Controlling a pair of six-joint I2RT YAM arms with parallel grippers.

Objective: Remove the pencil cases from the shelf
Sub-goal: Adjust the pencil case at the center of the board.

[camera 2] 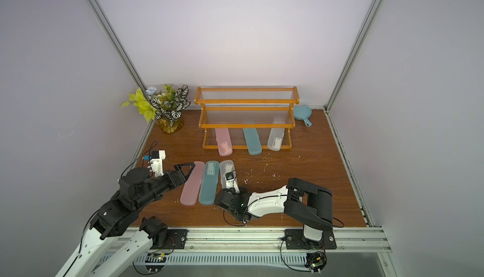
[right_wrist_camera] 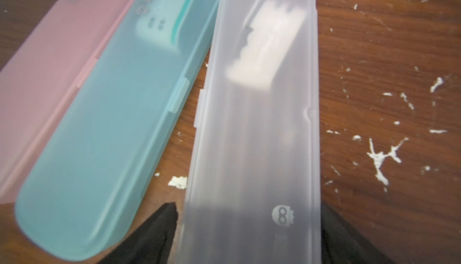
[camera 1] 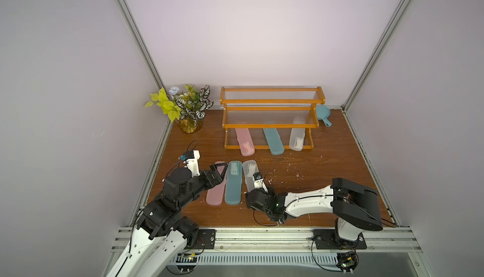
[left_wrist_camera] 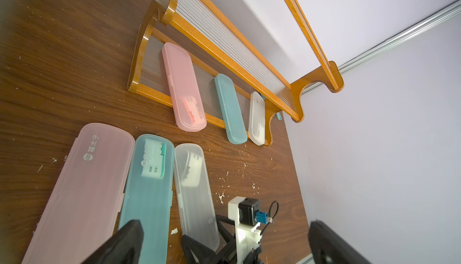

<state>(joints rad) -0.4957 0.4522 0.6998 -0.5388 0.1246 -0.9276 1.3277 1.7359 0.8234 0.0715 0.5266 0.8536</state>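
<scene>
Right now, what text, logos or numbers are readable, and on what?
"猫太子" beside an owl logo: pink case off the shelf.
Teal case beside it: same mark, fainter; inner card's print too small.
Clear case next over: owl logo only.
Shelved pink case: print blurred, unreadable.

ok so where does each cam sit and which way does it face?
Top views: high behind the arms, looking down and forward at the shelf, table, left arm and right arm.
Left wrist: on the left arm, facing the shelf across the table; left gripper fingers and the right wrist camera show.
Right wrist: close over the near clear case, looking down; right gripper fingers flank it.
Shared: both wrist views show the near pink case and near teal case.
</scene>
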